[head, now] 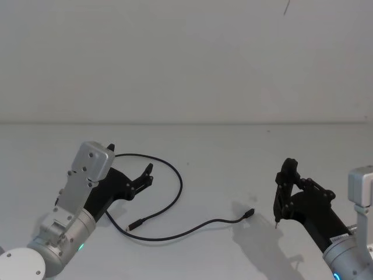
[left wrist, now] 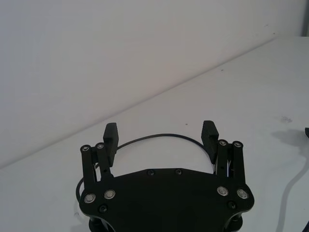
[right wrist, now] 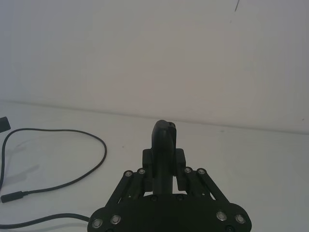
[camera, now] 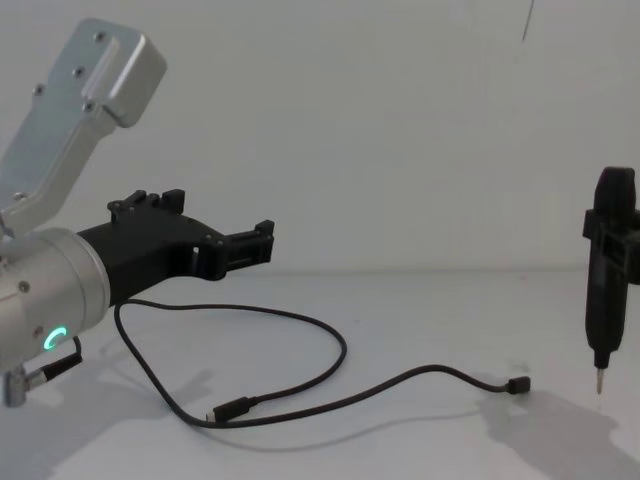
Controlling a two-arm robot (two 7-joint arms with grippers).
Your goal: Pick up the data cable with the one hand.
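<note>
In the head view the pick-up is not yet made. The cable (head: 180,185) lies loose on the counter (head: 221,146), looping from the left side out to a plug near the middle. The left end effector (head: 130,160) is over the cable's far left bend, fingers spread wide and holding nothing. The right end effector (head: 284,189) sits on the right, well apart from the cable, closed on a pen-like tool (head: 277,210).

In the left wrist view the two fingers (left wrist: 110,136) stand wide apart. The cable's curve (left wrist: 169,136) runs across the gap beyond them, so the grip looks lined up but not taken.

In the right wrist view the right end effector (right wrist: 164,162) clamps the tool (right wrist: 164,131), and the cable (right wrist: 105,151) lies farther left on the counter.

In the chest view the left end effector (camera: 222,222) hangs clear above the cable (camera: 344,350), not touching it. By the look of it, what is left is to lower, close on the cord and lift.
</note>
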